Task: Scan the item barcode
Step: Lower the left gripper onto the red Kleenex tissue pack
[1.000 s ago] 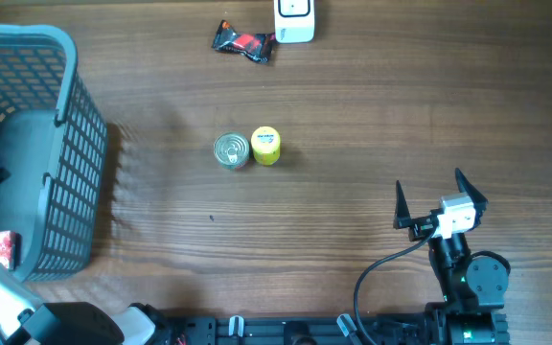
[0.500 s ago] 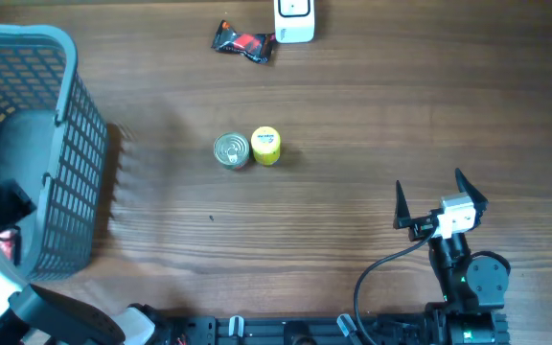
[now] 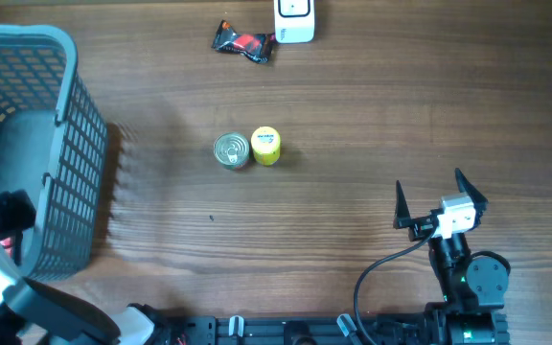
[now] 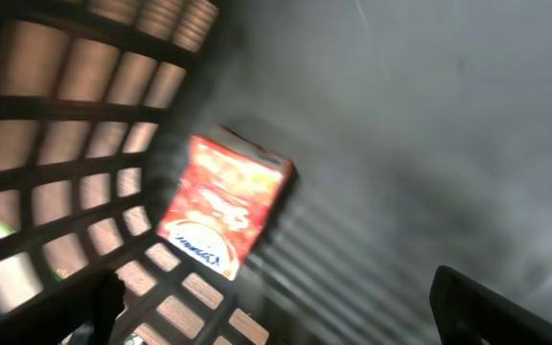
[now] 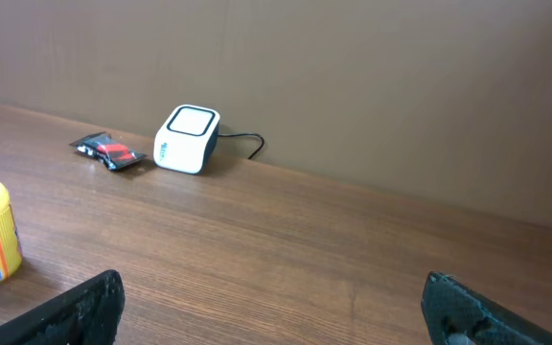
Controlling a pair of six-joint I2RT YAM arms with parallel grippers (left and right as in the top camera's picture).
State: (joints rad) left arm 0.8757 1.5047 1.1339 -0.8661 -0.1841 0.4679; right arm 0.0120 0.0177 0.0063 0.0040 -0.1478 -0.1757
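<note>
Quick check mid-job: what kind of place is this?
Likely a mock shop checkout on a wooden table: a white barcode scanner at the far edge, a grey shopping basket on the left, and groceries such as a tin can and a yellow tub.

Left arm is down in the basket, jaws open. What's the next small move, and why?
Probably ease the left gripper back and down until its open fingers straddle the red box. The box lies on the floor of the basket beside the mesh wall, below the fingers and not yet between them.
</note>
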